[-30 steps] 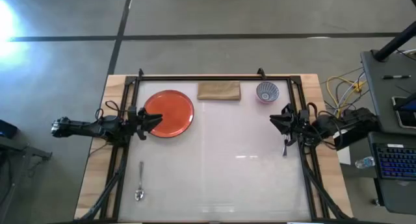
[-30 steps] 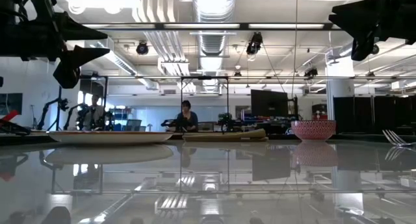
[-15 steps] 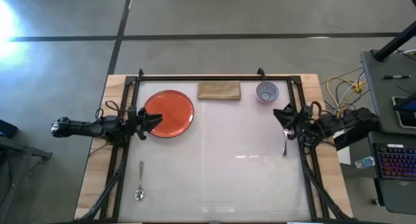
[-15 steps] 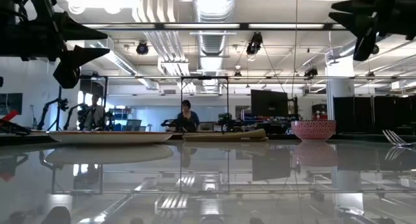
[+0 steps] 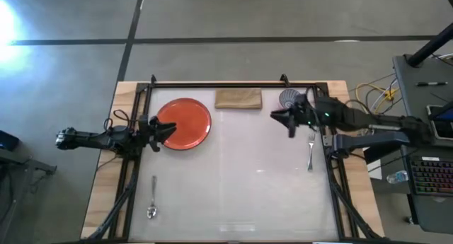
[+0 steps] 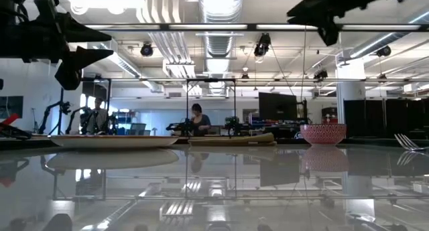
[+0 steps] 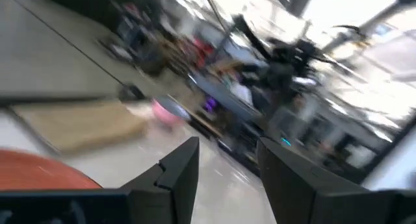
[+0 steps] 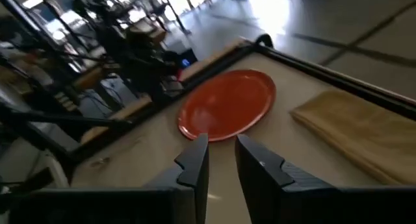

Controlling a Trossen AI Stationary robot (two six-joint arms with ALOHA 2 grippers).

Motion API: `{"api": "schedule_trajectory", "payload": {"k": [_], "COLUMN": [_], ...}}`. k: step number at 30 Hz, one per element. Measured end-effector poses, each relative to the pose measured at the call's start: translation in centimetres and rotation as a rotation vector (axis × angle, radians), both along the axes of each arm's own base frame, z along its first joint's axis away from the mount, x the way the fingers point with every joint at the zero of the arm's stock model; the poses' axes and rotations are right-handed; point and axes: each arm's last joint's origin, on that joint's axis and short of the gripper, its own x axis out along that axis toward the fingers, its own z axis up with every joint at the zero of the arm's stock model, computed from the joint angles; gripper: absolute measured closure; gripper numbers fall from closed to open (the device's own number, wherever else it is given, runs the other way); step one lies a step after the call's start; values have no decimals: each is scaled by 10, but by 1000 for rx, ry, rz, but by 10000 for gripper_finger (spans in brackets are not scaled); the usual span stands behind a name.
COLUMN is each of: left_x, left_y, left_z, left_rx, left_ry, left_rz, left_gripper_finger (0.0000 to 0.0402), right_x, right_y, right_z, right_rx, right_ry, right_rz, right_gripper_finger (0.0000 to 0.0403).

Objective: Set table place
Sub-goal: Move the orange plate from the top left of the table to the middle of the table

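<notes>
White-sheeted, the table (image 5: 233, 166) fills the middle. The red plate (image 5: 185, 123) sits far left, the napkin (image 5: 238, 99) behind, nothing arranged. We keep the left gripper (image 5: 168, 130) beside the plate, the right gripper (image 5: 283, 117) aloft; both slightly parted, empty.

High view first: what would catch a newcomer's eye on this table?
The red plate stands out at the table's far left, with the left gripper open at its rim. The right gripper, fingers a little apart, reaches inward beside the patterned bowl at the far right. A tan napkin lies between plate and bowl; a spoon lies near left and a fork at right.
</notes>
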Motion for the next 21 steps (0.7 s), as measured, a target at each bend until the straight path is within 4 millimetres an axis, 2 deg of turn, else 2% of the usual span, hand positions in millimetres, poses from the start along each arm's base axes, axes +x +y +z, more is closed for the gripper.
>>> {"api": "schedule_trajectory", "payload": {"k": [5,10,13,15,19,21], "left_x": [-4,-20,-37,-48,-69,-79], "left_y": [3,6,9,10,13,16], "left_z": [15,45,62,69,78,80], "left_rx": [-26,-152,-112,-74,-124,-176], "left_ry": [-158,-556,-748,-851,-1076,-1122], "left_rz": [118,116,211,251,287,393], "left_gripper_finger": [260,260,260,260,260,260], "right_x": [31,66,88,103,129,140], "right_y": [-14,-20,-24,-27,-35,-38], "right_z": [26,59,77,83,83,79], "right_rx": [17,22,56,65,138,191], "right_ry": [102,60,29,39,135,196], "right_rz": [-146,-153,-162,-166,-198,-222], "right_gripper_finger": [335,331,330,332,334,331]}}
